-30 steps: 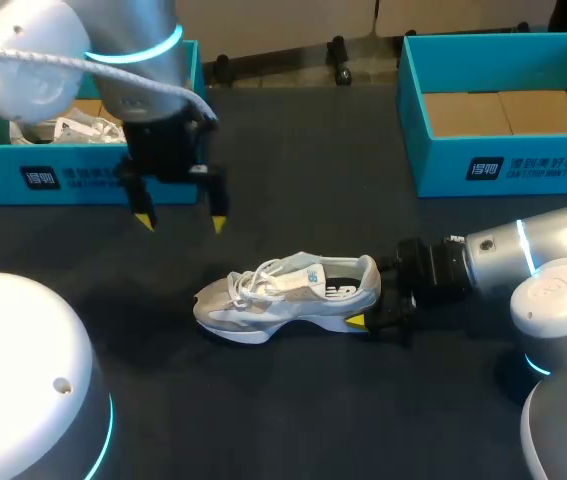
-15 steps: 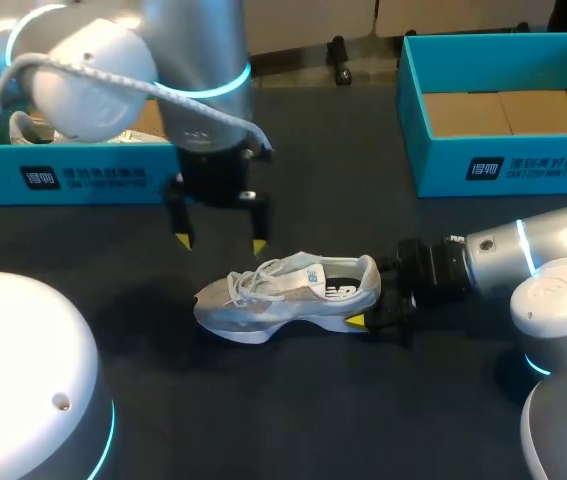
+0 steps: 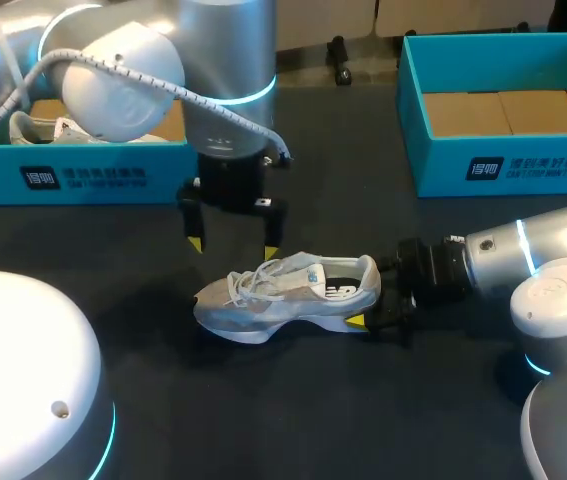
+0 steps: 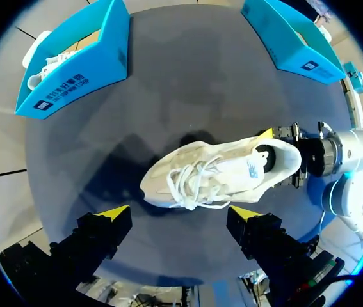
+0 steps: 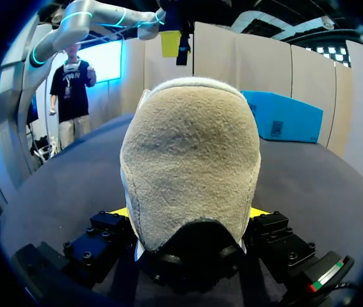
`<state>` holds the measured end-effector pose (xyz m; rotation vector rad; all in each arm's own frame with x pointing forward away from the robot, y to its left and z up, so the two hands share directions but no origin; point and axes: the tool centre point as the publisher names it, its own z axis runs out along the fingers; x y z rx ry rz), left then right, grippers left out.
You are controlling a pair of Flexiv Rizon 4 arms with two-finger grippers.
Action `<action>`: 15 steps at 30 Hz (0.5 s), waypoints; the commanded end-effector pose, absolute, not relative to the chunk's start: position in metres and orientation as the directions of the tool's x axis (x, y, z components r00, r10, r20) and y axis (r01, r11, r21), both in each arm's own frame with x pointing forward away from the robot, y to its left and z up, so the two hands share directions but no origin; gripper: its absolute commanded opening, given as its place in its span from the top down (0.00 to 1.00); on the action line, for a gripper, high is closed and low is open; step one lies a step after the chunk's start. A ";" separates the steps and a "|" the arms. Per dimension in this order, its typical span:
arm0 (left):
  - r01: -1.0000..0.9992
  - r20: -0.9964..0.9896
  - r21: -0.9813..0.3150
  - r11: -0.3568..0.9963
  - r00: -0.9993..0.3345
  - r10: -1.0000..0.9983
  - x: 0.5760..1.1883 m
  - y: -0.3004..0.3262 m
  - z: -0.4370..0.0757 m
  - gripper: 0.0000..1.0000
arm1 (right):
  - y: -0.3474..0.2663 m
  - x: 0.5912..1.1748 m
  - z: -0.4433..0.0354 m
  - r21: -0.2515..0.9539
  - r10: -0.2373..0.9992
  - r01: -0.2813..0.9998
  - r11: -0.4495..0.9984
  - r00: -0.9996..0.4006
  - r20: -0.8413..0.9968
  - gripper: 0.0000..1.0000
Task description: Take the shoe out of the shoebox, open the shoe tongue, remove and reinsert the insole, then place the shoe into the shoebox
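The shoe [image 3: 288, 293], a white and pale grey trainer, stands on its sole near the middle of the dark worktop [image 3: 293, 420], toe toward the left edge and heel toward the right edge, with its white laces [image 4: 191, 182] lying loosely over the front. The right end effector [image 3: 375, 318] comes in low from the right edge and is clamped on the heel, one yellow-tipped finger on each side of it; in the right wrist view the suede heel fills the space between the fingers. The left end effector [image 3: 233, 247] hangs over the lace end of the shoe, clear of it, with its two fingers spread wide apart and nothing between them. Toward the far left corner sits a blue shoebox [image 3: 93, 178] with a second white shoe [image 3: 38, 128] inside; the left arm [image 3: 223, 60] rises in front of it and hides part of it in the head view. Toward the far right corner stands another blue shoebox [image 3: 503, 165], well apart from the shoe, its brown cardboard floor showing.
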<state>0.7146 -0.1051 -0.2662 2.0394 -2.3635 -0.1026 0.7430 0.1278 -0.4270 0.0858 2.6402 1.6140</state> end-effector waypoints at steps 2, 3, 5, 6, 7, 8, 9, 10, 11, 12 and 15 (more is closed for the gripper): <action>-0.990 -0.032 0.063 0.124 -0.126 -0.992 0.714 -0.102 -0.266 0.00 | 0.132 0.742 -0.433 0.889 0.074 0.024 0.457 -0.997 -0.011 1.00; -0.989 -0.026 0.066 0.135 -0.137 -0.990 0.714 -0.101 -0.265 0.00 | 0.132 0.742 -0.433 0.889 0.074 0.024 0.457 -0.997 -0.011 1.00; -0.995 -0.030 0.048 0.091 -0.092 -0.995 0.712 -0.102 -0.265 0.00 | 0.132 0.742 -0.433 0.889 0.074 0.024 0.457 -0.997 -0.011 1.00; -0.996 -0.037 0.044 0.071 -0.073 -0.997 0.712 -0.104 -0.265 0.00 | 0.132 0.742 -0.433 0.889 0.074 0.024 0.457 -0.997 -0.011 1.00; -0.998 -0.042 0.037 0.052 -0.053 -0.998 0.711 -0.107 -0.266 0.00 | 0.132 0.742 -0.433 0.889 0.074 0.024 0.457 -0.997 -0.011 1.00; -0.999 -0.043 0.029 0.046 -0.047 -0.998 0.712 -0.110 -0.267 0.00 | 0.132 0.742 -0.433 0.889 0.074 0.024 0.457 -0.997 -0.011 1.00; -0.999 -0.043 0.028 0.047 -0.048 -0.998 0.712 -0.114 -0.269 0.00 | 0.132 0.742 -0.433 0.889 0.074 0.024 0.457 -0.997 -0.011 1.00; -0.999 -0.043 0.023 0.048 -0.049 -0.998 0.711 -0.116 -0.270 0.00 | 0.132 0.742 -0.433 0.889 0.074 0.024 0.457 -0.997 -0.011 1.00; -0.998 -0.040 0.031 0.062 -0.064 -0.997 0.710 -0.119 -0.271 0.00 | 0.132 0.742 -0.433 0.889 0.074 0.024 0.457 -0.997 -0.011 1.00; -0.997 -0.040 0.047 0.066 -0.068 -0.997 0.710 -0.122 -0.272 0.00 | 0.132 0.742 -0.433 0.889 0.074 0.024 0.457 -0.997 -0.011 1.00; -0.996 -0.059 0.039 0.085 -0.088 -0.994 0.709 -0.133 -0.277 0.00 | 0.132 0.742 -0.433 0.889 0.074 0.024 0.457 -0.997 -0.011 1.00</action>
